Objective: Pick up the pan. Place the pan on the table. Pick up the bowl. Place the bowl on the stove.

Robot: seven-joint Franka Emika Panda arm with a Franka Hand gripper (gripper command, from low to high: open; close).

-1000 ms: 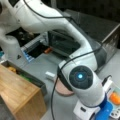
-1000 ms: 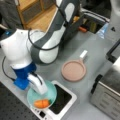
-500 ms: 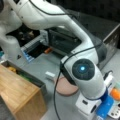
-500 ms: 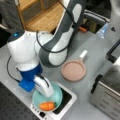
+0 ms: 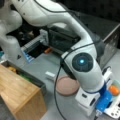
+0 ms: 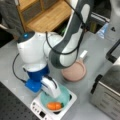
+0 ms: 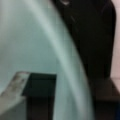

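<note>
In a front view the turquoise bowl is over the white stove, with an orange item inside it. My gripper reaches down from the left and is shut on the bowl's rim. Whether the bowl rests on the stove I cannot tell. The wrist view shows the bowl's pale inner wall with one dark finger inside the rim and the other outside. The pink pan lies on the grey table to the right of the arm, white handle pointing up-right. It also shows as the pan.
A steel toaster oven stands at a front view's right, close to the stove. The wooden counter fills a front view's lower left, and the counter shows again at the top. A dark bin of small items sits behind it.
The gripper and the bowl have shifted a little to the right and down over the stove. The pan has stayed where it lies.
</note>
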